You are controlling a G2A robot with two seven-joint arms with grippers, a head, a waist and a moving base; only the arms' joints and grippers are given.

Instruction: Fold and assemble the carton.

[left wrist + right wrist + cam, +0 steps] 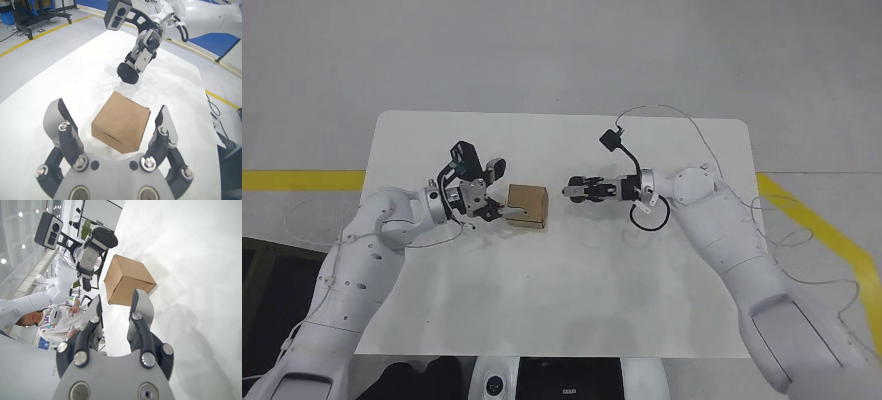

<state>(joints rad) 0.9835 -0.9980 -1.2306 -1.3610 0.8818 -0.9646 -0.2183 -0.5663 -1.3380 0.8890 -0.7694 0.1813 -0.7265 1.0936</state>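
One carton (121, 123), brown cardboard, stands near the middle of the white table (642, 300). It is already shaped into a closed cube, resting flat on one face. A thin slit runs along the side that faces my left arm, and I take it for the edge of a tucked flap not quite seated.

Two grippers, both mine, both empty:
- left gripper (494, 208): spread wide, just beside the carton, with the box lying ahead of it and between the lines of its two fingers. I see no contact yet.
- right gripper (572, 189): on the opposite side, near the carton but apart from it, pointing at its far face. Its fingers stand a little apart and narrower than the left pair.

Step in hand, as I judge it: drawing both opened grippers back from the carton, since the folding looks largely done.

Notes on squaring and seating a flap well:
- Bring my left fingers along the two side walls and close gently. The cardboard looks thin, and I expect it would dent or skew under a hard squeeze.
- Use my right gripper as a backstop or presser on the opposite face, so the light box does not slide across the smooth table.
- Press on the flap edge, not the middle of a panel.

Count: one carton, one table, two grippers.
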